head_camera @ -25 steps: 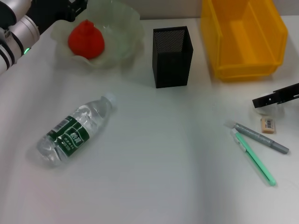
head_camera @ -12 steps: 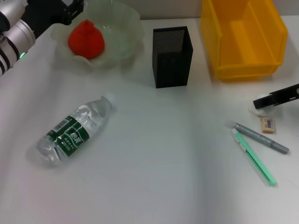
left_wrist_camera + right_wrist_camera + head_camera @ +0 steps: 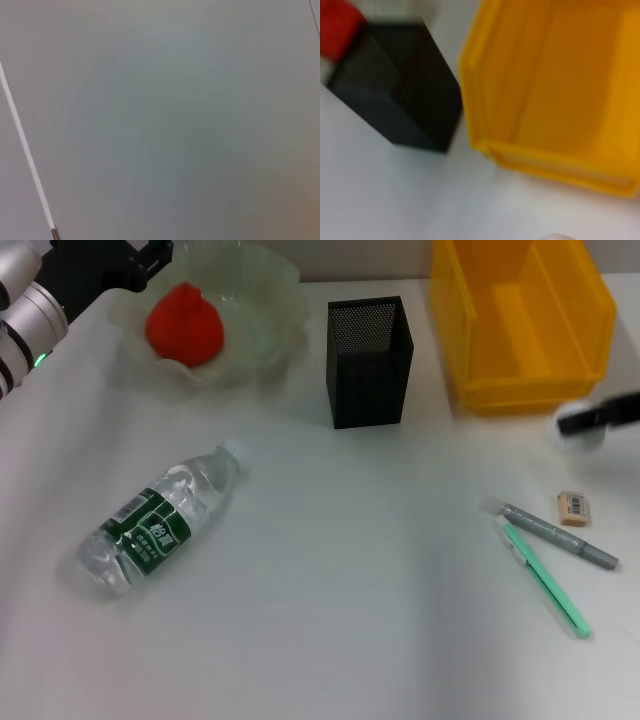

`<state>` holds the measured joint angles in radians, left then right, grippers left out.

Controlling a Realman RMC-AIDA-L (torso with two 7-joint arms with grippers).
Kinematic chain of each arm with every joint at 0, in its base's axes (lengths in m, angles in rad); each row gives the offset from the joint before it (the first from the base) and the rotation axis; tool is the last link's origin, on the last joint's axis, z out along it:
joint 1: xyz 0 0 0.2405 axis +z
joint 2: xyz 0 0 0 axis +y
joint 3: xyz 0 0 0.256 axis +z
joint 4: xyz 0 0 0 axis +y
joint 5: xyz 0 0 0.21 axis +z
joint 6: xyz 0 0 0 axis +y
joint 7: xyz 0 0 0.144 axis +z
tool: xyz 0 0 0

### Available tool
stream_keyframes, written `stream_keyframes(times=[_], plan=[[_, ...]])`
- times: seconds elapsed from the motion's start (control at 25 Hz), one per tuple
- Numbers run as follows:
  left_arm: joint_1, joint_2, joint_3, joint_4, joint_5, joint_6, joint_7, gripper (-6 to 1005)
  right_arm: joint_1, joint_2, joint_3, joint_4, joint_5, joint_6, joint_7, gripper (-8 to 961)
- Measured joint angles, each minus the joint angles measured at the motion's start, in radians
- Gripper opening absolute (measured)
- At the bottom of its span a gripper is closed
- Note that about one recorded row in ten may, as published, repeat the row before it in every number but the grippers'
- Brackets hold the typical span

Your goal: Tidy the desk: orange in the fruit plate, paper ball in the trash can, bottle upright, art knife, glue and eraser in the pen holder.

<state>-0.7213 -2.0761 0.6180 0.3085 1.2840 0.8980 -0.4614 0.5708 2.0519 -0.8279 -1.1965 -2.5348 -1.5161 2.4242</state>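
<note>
Your right gripper [image 3: 590,425] has lifted the paper ball [image 3: 578,432] off the table, jaws closed on it; carry it over the trash can [image 3: 520,320].

I see the pen holder [image 3: 369,362] as black perforated metal mesh, matt. Right of it, the trash can [image 3: 520,320] looks like smooth yellow plastic with a soft sheen. Left of the holder, the fruit plate [image 3: 262,325] is translucent pale-green, glossy and wavy-rimmed, and the orange [image 3: 185,325] in it has lumpy, dull skin. The bottle [image 3: 160,518] is clear, shiny plastic. The desk [image 3: 330,590] reads smooth, matt white.
</note>
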Motion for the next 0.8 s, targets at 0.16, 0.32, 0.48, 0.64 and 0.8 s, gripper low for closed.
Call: stream_keyframes(times=[0.16, 0.32, 0.48, 0.64, 0.8], plan=[[0.002, -0.002, 0.0, 0.0, 0.0, 0.0, 0.0, 694, -0.018, -0.002, 0.082, -0.08, 0.087, -0.014, -0.01, 422], [0.003, -0.002, 0.0, -0.002, 0.0, 0.0, 0.0, 694, -0.019, -0.008, 0.155, -0.075, 0.194, 0.033, -0.083, 421], [0.011, -0.002, 0.009, -0.007, -0.039, 0.019, 0.0, 694, -0.018, -0.003, 0.162, 0.01, 0.334, 0.182, -0.218, 420], [0.016, -0.002, 0.008, -0.008, -0.039, 0.035, -0.014, 694, 0.008, 0.005, 0.151, 0.147, 0.419, 0.356, -0.381, 421], [0.026, -0.002, 0.01, -0.009, -0.039, 0.053, -0.05, 693, 0.068, 0.019, 0.147, 0.303, 0.439, 0.516, -0.542, 421]])
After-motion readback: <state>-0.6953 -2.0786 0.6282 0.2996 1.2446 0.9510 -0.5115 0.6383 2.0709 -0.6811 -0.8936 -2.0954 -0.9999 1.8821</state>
